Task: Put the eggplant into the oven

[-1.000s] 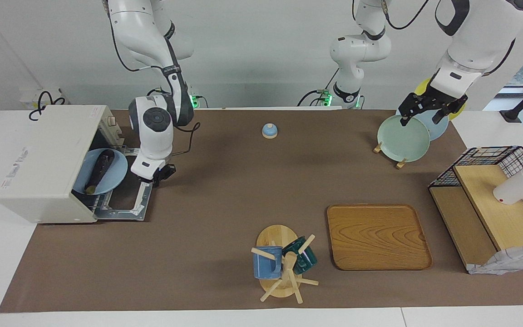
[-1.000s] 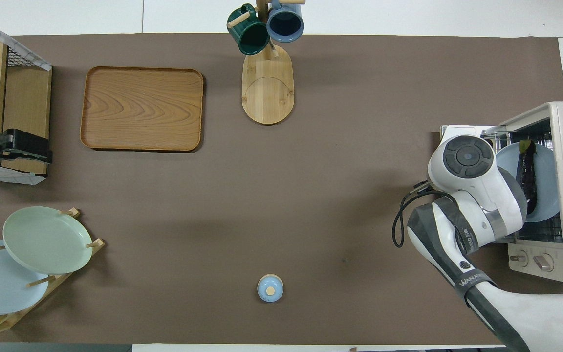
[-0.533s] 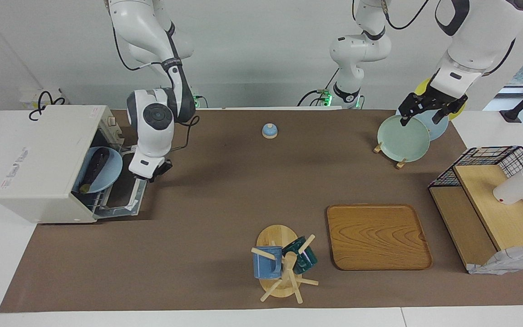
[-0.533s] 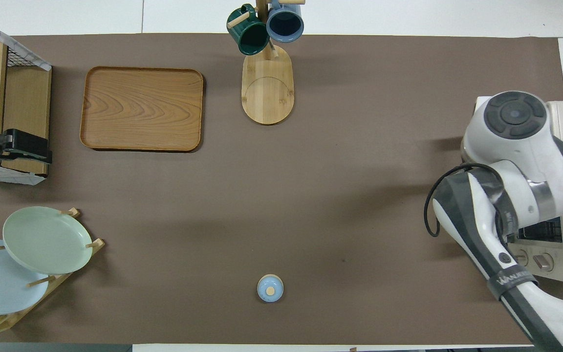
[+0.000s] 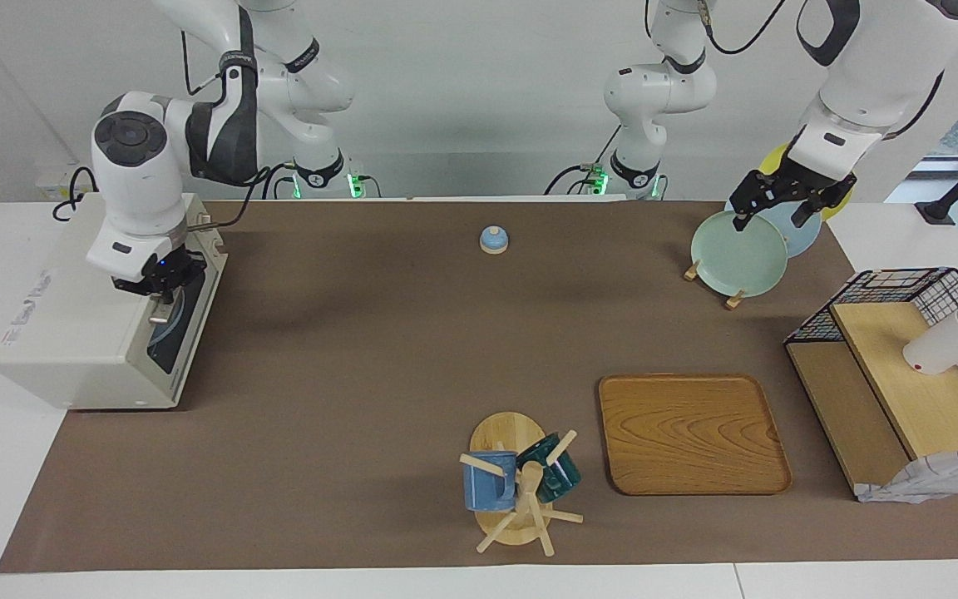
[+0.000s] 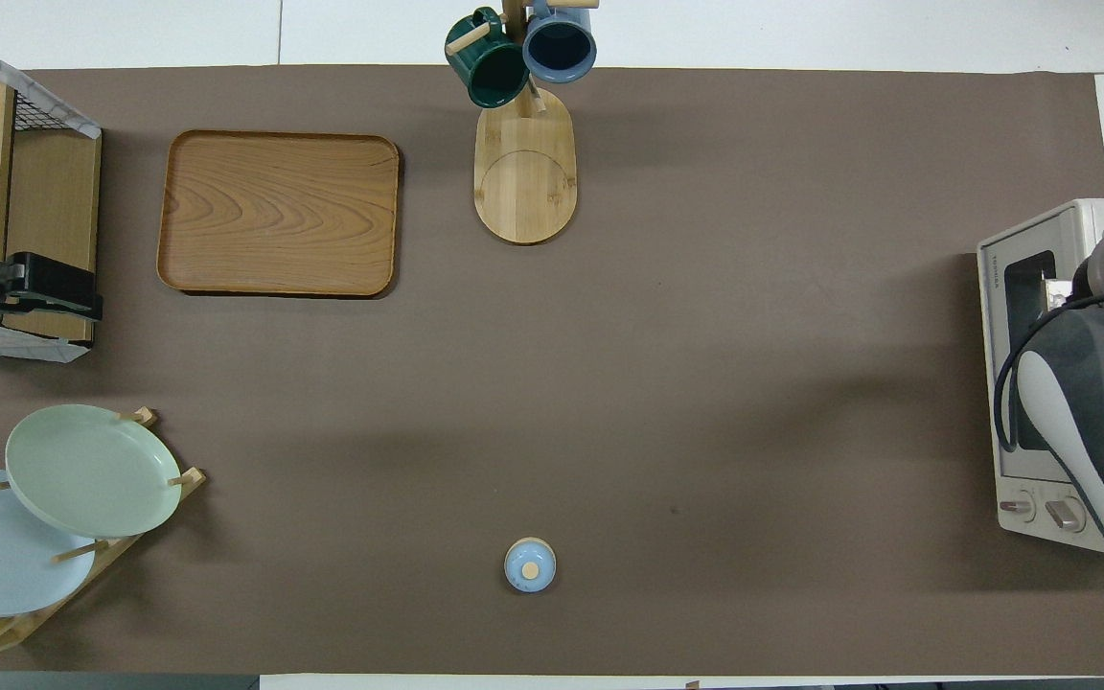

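At the right arm's end of the table, the oven (image 5: 92, 320) is standing with its glass door (image 5: 184, 312) raised shut. The right gripper (image 5: 156, 287) is hanging at the door's top edge; its fingers are pressed together. Through the glass a pale blue plate is showing faintly, but the eggplant is not visible, so it is probably lying inside. The left gripper (image 5: 781, 204) is waiting near the wooden shelf and the plate rack (image 5: 737, 254), fingers spread. The task is looking essentially finished, with only the right arm's retreat remaining.
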